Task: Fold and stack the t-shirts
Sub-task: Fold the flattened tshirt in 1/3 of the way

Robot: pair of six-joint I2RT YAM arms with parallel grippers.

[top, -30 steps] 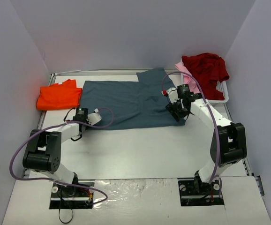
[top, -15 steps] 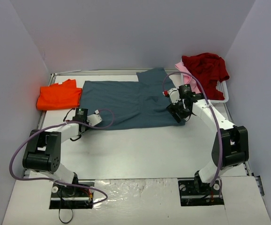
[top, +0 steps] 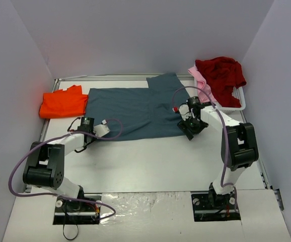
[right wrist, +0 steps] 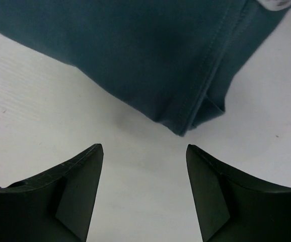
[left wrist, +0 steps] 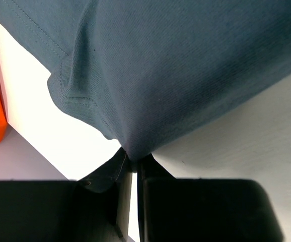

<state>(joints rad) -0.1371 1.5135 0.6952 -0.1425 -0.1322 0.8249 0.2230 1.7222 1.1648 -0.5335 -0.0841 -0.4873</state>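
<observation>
The slate blue-grey t-shirt (top: 135, 108) lies spread flat across the far half of the table (top: 150, 161), one sleeve poking out toward 12 o'clock. Its near-left corner, at about 8 o'clock on the cloth, is pinched in the left gripper (left wrist: 134, 166): the two fingers are pressed together on the hem, and the fabric rises into a small peak from them (seen clearly in the left wrist view). At the shirt's 4 o'clock corner the right gripper (right wrist: 144, 151) has its fingers spread apart and holds nothing. The hemmed corner sits on the table just beyond the gap, at roughly 12 to 1 o'clock from the fingertips, without touching them.

A folded orange t-shirt (top: 62, 103) lies just beside the blue one at its 9 o'clock. At 2 o'clock, a crumpled dark red t-shirt (top: 221, 73) and a pale pink t-shirt (top: 200, 78) fill the white basket (top: 238, 103).
</observation>
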